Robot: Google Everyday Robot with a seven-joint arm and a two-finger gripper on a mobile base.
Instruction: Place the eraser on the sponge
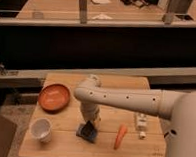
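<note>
My end effector hangs low over the table, pointing down; I cannot tell whether it is clenched or released. Directly beneath it is the eraser, a dark block on the blue sponge; I cannot say whether it rests there freely or is held against it. I judge the eraser light, stiff and rubbery, so it should grip well across its narrow sides; the sponge looks soft and would give under pressure. A carrot lies near, to the end effector's right; a cup stands further off to its left.

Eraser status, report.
Gripper low over sponge. Eraser a dark block at the sponge, right under gripper. Carrot and cup off to either side, not blocking.
</note>
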